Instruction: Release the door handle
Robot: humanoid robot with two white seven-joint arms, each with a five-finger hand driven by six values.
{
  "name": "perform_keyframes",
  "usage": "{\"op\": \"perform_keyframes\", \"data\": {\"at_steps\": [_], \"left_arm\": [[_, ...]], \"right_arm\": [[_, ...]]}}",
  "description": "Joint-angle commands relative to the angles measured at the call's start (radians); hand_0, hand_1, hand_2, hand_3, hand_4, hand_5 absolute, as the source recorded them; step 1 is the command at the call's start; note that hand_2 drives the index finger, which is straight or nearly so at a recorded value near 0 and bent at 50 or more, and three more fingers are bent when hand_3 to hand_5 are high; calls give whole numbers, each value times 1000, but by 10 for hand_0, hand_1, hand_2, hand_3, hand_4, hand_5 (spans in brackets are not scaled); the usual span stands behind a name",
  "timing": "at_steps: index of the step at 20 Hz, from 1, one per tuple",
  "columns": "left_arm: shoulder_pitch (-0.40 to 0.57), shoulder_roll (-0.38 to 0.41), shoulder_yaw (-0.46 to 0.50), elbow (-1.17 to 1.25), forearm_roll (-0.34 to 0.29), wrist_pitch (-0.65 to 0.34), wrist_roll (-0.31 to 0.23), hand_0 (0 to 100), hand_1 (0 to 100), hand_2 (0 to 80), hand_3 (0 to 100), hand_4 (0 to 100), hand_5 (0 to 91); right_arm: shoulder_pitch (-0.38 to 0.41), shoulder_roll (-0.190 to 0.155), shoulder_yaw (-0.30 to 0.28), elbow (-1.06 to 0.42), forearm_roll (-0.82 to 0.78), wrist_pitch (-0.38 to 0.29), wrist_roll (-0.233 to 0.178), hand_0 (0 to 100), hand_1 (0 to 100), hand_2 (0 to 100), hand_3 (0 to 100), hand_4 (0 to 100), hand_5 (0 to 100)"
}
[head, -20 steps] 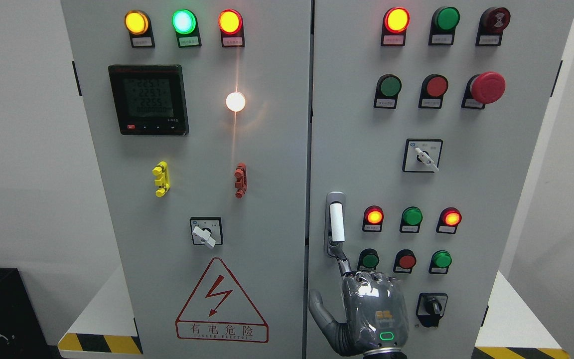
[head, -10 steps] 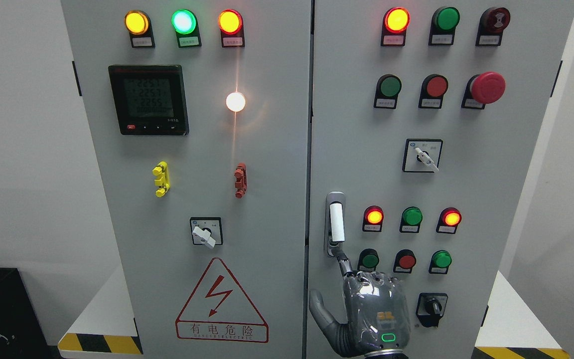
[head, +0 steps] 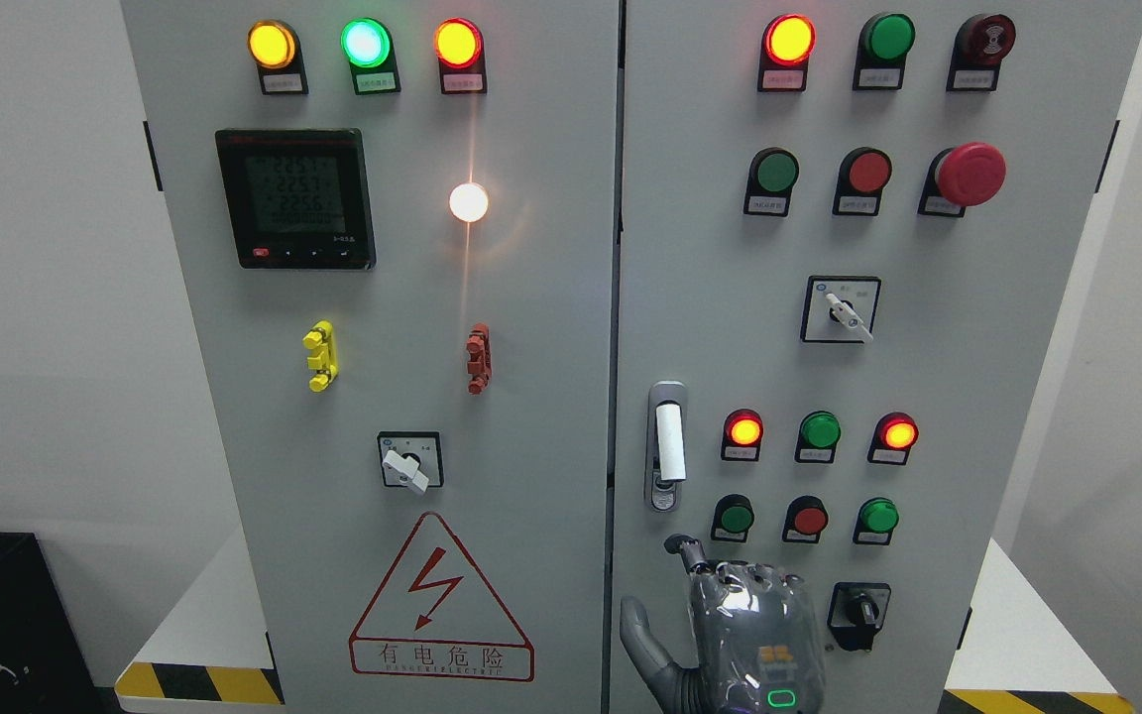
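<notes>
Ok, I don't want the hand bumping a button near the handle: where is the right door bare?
Bare: the patch above the door handle, bordered by the selector switch and the green button, and the narrow strip between the handle and the door seam, down to the right hand. Crowded: the button rows right of the handle and the key switch beside the hand.

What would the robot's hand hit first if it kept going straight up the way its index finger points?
Probably the door handle: the hand sits just below it, index finger aimed up and slightly left at the handle's lower end. Depth off the door is unclear.
</notes>
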Motion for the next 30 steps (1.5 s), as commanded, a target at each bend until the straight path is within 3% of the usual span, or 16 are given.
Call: {"op": "perform_keyframes", "data": {"at_steps": [1, 5, 9, 17, 23, 30], "left_arm": [[17, 0, 0, 0, 1, -1, 0, 120, 556, 0, 0, 0, 0], [17, 0, 0, 1, -1, -1, 0, 120, 556, 0, 0, 0, 0], [17, 0, 0, 0, 1, -1, 0, 120, 556, 0, 0, 0, 0], [17, 0, 0, 0, 1, -1, 0, 120, 556, 0, 0, 0, 0], [17, 0, 0, 0, 1, -1, 0, 120, 556, 0, 0, 0, 0], [17, 0, 0, 0, 1, -1, 0, 120, 556, 0, 0, 0, 0]], "right_arm": [[100, -6, -5, -95, -2, -32, -3, 502, 263, 494, 1000, 1000, 1000], [171, -7, -8, -143, -2, -66, -6, 554, 218, 565, 1000, 984, 1000], [198, -7, -8, -163, -3, -66, -28, 527, 185, 612, 1000, 975, 1000], [194, -9, -10, -169, -3, -66, -28, 388, 195, 800, 1000, 966, 984], [159, -10, -10, -167, -3, -67, -20, 357, 203, 912, 1000, 1000, 1000], [106, -10, -10, -157, 0, -67, -11, 335, 223, 955, 1000, 1000, 1000]]}}
